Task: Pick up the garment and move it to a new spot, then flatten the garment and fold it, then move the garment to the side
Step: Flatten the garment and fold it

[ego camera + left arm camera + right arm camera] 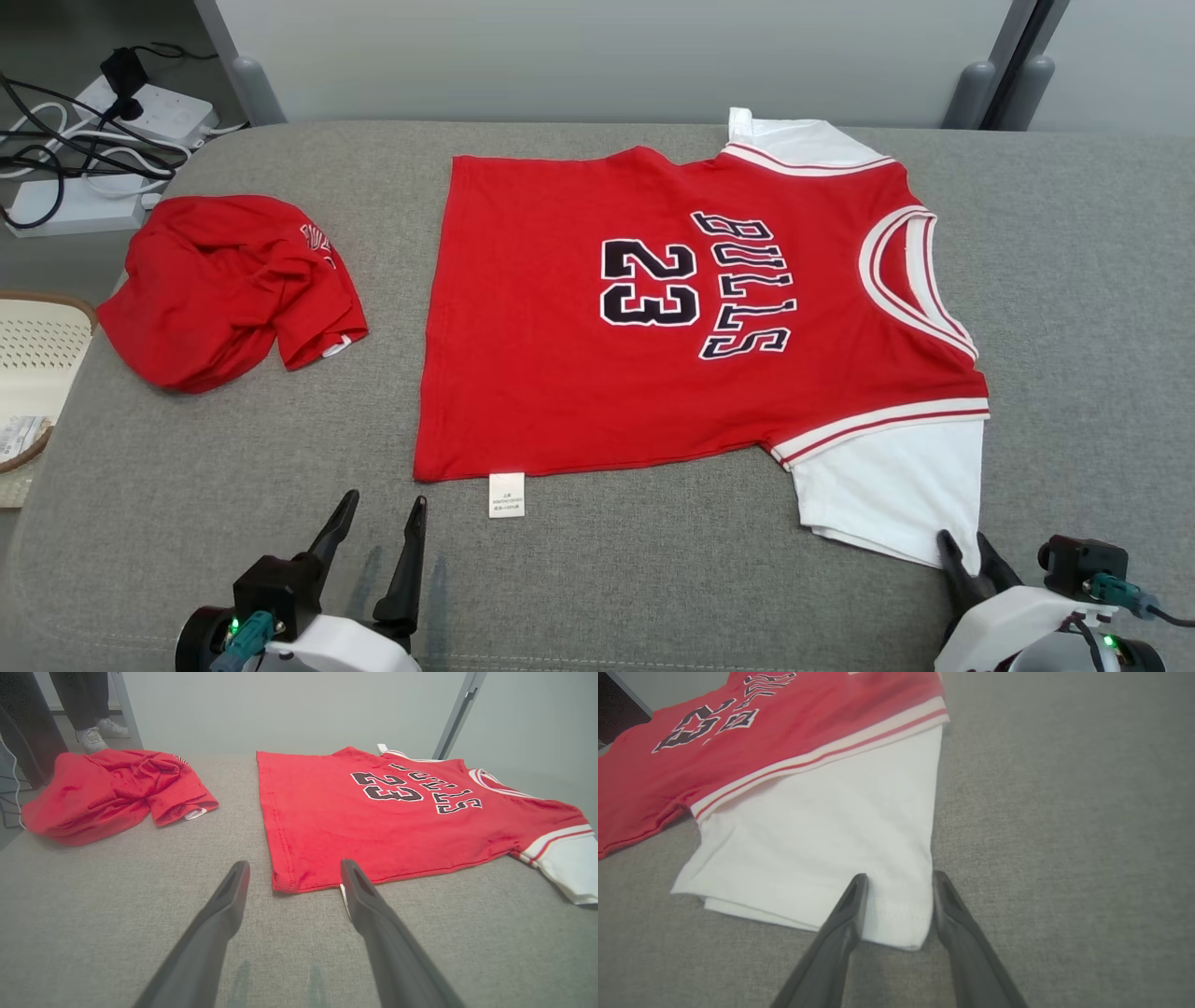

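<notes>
The garment (653, 308), a red jersey with "BULLS 23" and white sleeves, lies flat on the grey padded surface (233, 467), neck toward the right. Its near white sleeve (896, 485) points toward me. My right gripper (963, 541) is at that sleeve's outer corner. In the right wrist view the two fingers of this gripper (899, 877) stand apart on either side of the sleeve (822, 849) hem corner, not pinched on it. My left gripper (386, 499) is open just short of the jersey's hem corner (299, 877), beside its white label (506, 495), with nothing between the fingers (231, 896).
A second red garment (224, 289) lies crumpled at the left of the surface. A pale basket (37, 373) stands off the left edge, with power strips and cables (93, 140) on the floor behind. A person's feet (98, 735) stand beyond the far left corner.
</notes>
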Motion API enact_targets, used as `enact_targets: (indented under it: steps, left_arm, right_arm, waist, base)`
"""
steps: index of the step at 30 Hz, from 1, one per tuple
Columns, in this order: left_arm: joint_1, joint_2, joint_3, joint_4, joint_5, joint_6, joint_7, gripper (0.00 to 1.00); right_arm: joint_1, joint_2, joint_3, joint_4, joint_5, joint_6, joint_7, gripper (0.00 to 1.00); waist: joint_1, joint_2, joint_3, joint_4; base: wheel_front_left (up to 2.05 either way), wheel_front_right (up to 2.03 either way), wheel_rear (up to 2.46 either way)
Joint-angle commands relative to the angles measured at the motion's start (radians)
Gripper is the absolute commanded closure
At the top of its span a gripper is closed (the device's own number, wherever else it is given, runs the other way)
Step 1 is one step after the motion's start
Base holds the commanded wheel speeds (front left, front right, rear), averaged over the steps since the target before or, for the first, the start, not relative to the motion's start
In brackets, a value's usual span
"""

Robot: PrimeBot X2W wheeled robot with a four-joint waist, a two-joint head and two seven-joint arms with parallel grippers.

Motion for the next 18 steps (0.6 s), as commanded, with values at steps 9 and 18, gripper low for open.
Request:
enact_targets:
  steps: [9,18]
  left_arm:
    - [-0.113,0.014,0.023,0.007,-0.042,-0.007,-0.01,0.0]
    - [-0.211,0.008,0.04,0.196,-0.131,-0.007,-0.01,0.0]
  right_arm:
    - [-0.037,-0.042,0.011,-0.012,0.016,0.001,-0.019,1.0]
    - [-0.018,-0.08,-0.024,-0.134,-0.022,0.001,-0.022,1.0]
  waist:
    - [0.0,0.0,0.033,-0.039]
    - [0.0,0.0,0.075,-0.111]
  base:
    - [0.0,0.0,0.0]
    - [0.0,0.0,0.0]
